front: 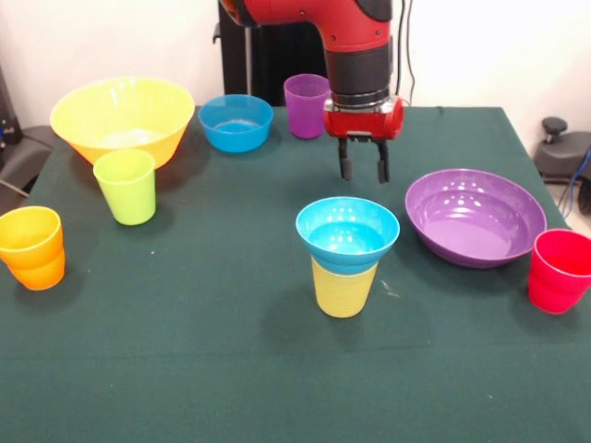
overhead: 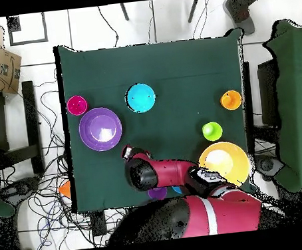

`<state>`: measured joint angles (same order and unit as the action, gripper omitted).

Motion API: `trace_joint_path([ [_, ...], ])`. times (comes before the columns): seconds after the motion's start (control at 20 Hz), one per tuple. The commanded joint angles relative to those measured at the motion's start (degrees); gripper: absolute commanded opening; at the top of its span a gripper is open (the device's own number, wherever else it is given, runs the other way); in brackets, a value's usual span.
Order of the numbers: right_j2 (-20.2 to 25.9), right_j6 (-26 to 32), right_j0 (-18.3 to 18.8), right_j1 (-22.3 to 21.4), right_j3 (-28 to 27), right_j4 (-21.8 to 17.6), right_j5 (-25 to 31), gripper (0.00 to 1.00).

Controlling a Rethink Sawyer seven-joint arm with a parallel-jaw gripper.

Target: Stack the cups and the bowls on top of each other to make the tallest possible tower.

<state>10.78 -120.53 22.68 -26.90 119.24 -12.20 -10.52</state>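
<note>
This place looks like a robotics laboratory. A red and black robot arm (front: 355,46) comes into the front view from the top centre, over a table (overhead: 174,68) covered with dark green cloth. In the overhead view many loose black cables (overhead: 43,121) lie on the white tiled floor along the left side. A cardboard box (overhead: 4,69) stands in the upper left corner there.
</note>
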Motion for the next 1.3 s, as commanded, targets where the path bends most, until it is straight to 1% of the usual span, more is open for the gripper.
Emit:
trace_joint_path([
  [0.05,3.4,-12.4,-3.4,5.2,-2.8,4.7,-4.0,1.00],
  [0.25,3.4,-12.5,-4.4,5.5,-2.9,6.2,-4.7,1.00],
  [0.45,3.9,-12.7,-4.6,4.2,-1.9,7.0,-4.4,1.00],
  [0.75,5.9,-13.3,-3.3,1.2,0.7,7.7,-2.5,1.00],
  [0.85,6.2,-13.4,-3.1,1.3,1.0,7.7,-2.9,1.00],
  [1.05,7.1,-12.9,-1.3,1.9,0.7,7.3,-2.3,1.00],
  [1.3,7.8,-13.7,-0.3,0.6,1.9,8.1,-1.9,1.00],
])
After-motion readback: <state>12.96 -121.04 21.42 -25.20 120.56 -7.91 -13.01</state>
